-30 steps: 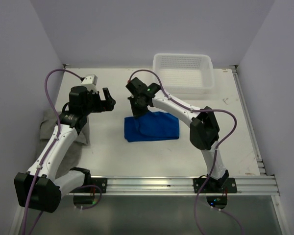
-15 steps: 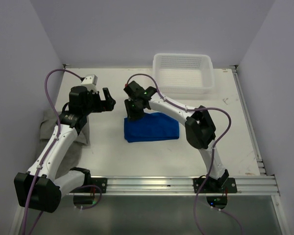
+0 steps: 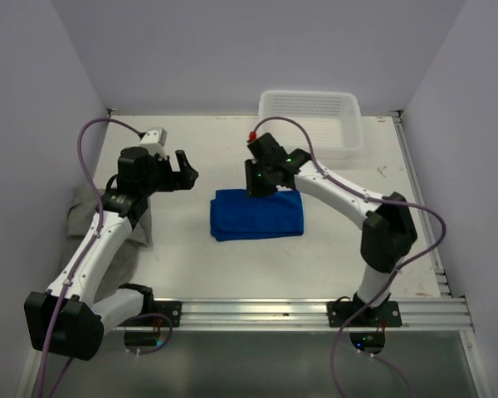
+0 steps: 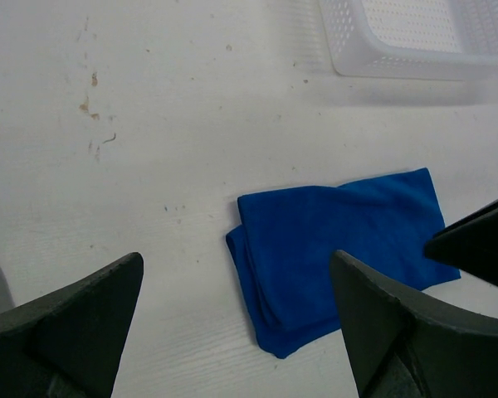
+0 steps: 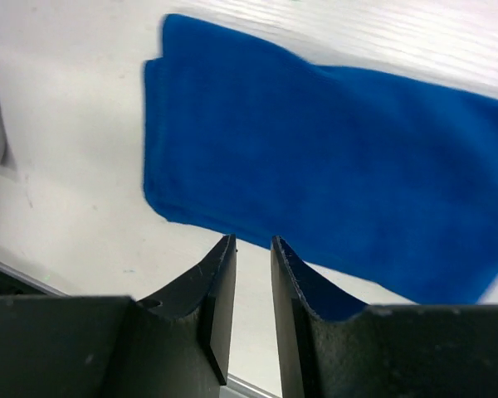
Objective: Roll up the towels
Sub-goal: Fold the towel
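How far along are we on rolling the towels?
Done: the blue towel lies folded flat, not rolled. In hand: nothing; the right gripper hangs over it, jaws slightly apart and empty, and the left gripper is open off to the side. Left: rolling it, plus the grey towel, bunched under the left arm.

White table (image 3: 191,265): blue towel (image 3: 257,214), grey towel (image 3: 80,217), basket (image 3: 336,148)

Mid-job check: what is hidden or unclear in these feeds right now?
Grey towel: top view, mostly under the left arm; no tag visible.
Blue towel, right end: left wrist view, covered by the right arm.
Blue towel: right wrist view, blurred, cut off by the right edge.
Basket: left wrist view, cut off by the top edge.
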You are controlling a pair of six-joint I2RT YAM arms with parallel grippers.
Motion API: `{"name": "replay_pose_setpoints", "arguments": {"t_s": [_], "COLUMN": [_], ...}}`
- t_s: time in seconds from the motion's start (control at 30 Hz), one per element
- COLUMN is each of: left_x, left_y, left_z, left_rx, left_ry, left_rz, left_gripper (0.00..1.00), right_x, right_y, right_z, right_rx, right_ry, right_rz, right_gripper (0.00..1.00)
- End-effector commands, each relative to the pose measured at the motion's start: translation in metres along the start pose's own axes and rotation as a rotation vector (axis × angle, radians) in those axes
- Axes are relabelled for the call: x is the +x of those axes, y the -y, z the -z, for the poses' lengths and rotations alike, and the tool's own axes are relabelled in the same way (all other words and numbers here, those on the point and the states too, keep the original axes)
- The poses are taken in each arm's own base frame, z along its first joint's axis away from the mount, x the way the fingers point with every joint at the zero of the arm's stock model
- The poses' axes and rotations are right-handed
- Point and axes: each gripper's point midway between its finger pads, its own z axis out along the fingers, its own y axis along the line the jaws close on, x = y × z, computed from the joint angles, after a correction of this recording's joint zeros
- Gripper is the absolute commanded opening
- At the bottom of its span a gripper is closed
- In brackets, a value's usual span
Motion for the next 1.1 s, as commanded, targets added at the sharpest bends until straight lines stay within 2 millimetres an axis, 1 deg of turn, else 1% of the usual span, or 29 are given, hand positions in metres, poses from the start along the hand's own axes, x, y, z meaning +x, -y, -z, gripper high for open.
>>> {"name": "replay_pose_setpoints", "arguments": {"t_s": [0.0, 0.03, 0.07, 0.1, 0.13, 0.17, 0.2, 0.23, 0.27, 0.3, 0.33, 0.37, 0.4, 0.43, 0.47, 0.5, 0.53, 0.57, 0.63, 0.67, 0.7, 0.73, 0.77, 0.8, 0.93, 1.0, 1.07], "left_x": [0.006, 0.009, 0.013, 0.017, 0.021, 0.025, 0.029, 0.034, 0.045, 0.053, 0.069, 0.08, 0.091, 0.103, 0.119, 0.125, 0.134, 0.137, 0.138, 0.146, 0.148, 0.152, 0.159, 0.163, 0.183, 0.19, 0.203], "left_y": [0.022, 0.027, 0.034, 0.037, 0.04, 0.05, 0.055, 0.061, 0.074, 0.079, 0.077, 0.087, 0.087, 0.083, 0.084, 0.082, 0.077, 0.085, 0.088, 0.09, 0.09, 0.089, 0.088, 0.087, 0.07, 0.066, 0.06], "left_z": [-0.005, -0.006, -0.007, -0.01, -0.011, -0.013, -0.014, -0.016, -0.017, -0.019, -0.023, -0.027, -0.031, -0.036, -0.043, -0.047, -0.051, -0.055, -0.061, -0.064, -0.066, -0.069, -0.072, -0.074, -0.076, -0.074, -0.072], "left_rx": [0.118, 0.14, 0.163, 0.169, 0.177, 0.198, 0.205, 0.218, 0.246, 0.25, 0.227, 0.249, 0.24, 0.212, 0.2, 0.182, 0.153, 0.177, 0.19, 0.189, 0.187, 0.173, 0.172, 0.175, 0.117, 0.106, 0.089], "left_ry": [-0.008, -0.018, -0.03, -0.043, -0.054, -0.067, -0.078, -0.086, -0.107, -0.12, -0.142, -0.154, -0.175, -0.196, -0.237, -0.246, -0.252, -0.244, -0.22, -0.234, -0.236, -0.24, -0.257, -0.262, -0.289, -0.304, -0.333], "left_rz": [0.004, 0.008, 0.003, 0.012, 0.017, 0.018, 0.044, 0.056, 0.055, 0.08, 0.084, 0.072, 0.073, 0.07, 0.057, 0.051, 0.043, 0.036, 0.034, 0.025, 0.016, 0.013, 0.007, -0.004, -0.006, 0.006, 0.016], "left_gripper": [0.96, 0.95, 0.92, 0.9, 0.87, 0.82, 0.81, 0.79, 0.79, 0.79, 0.76, 0.74, 0.73, 0.67, 0.64, 0.6, 0.5, 0.47, 0.43, 0.42, 0.42, 0.39, 0.36, 0.34, 0.26, 0.25, 0.24], "right_x": [-0.008, -0.015, -0.011, 0.011, 0.006, 0.022, 0.026, 0.028, 0.039, 0.042, 0.042, 0.049, 0.052, 0.05, 0.055, 0.056, 0.052, 0.053, 0.052, 0.052, 0.051, 0.05, 0.049, 0.049, 0.049, 0.053, 0.057], "right_y": [0.041, 0.054, 0.065, 0.083, 0.095, 0.108, 0.115, 0.124, 0.133, 0.137, 0.142, 0.148, 0.152, 0.155, 0.159, 0.159, 0.159, 0.159, 0.162, 0.162, 0.162, 0.161, 0.16, 0.159, 0.157, 0.158, 0.16], "right_z": [0.031, 0.045, 0.046, 0.039, 0.047, 0.042, 0.042, 0.045, 0.041, 0.04, 0.039, 0.035, 0.033, 0.031, 0.026, 0.023, 0.02, 0.018, 0.014, 0.012, 0.01, 0.008, 0.007, 0.006, 0.001, -0.001, -0.003], "right_rx": [0.046, 0.044, 0.051, 0.082, 0.083, 0.106, 0.119, 0.136, 0.161, 0.168, 0.171, 0.183, 0.19, 0.19, 0.196, 0.186, 0.176, 0.176, 0.184, 0.182, 0.181, 0.172, 0.168, 0.162, 0.149, 0.151, 0.154], "right_ry": [0.113, 0.161, 0.165, 0.128, 0.164, 0.134, 0.133, 0.142, 0.124, 0.122, 0.129, 0.119, 0.115, 0.124, 0.111, 0.109, 0.125, 0.124, 0.121, 0.12, 0.119, 0.12, 0.121, 0.122, 0.113, 0.106, 0.096], "right_rz": [-0.071, -0.106, -0.128, -0.147, -0.177, -0.185, -0.19, -0.199, -0.201, -0.206, -0.213, -0.224, -0.229, -0.239, -0.241, -0.243, -0.244, -0.246, -0.247, -0.247, -0.25, -0.249, -0.254, -0.258, -0.266, -0.262, -0.264], "right_gripper": [0.27, 0.24, 0.22, 0.2, 0.19, 0.19, 0.19, 0.22, 0.23, 0.24, 0.25, 0.25, 0.26, 0.26, 0.26, 0.26, 0.26, 0.26, 0.25, 0.25, 0.25, 0.25, 0.25, 0.25, 0.25, 0.28, 0.3]}}
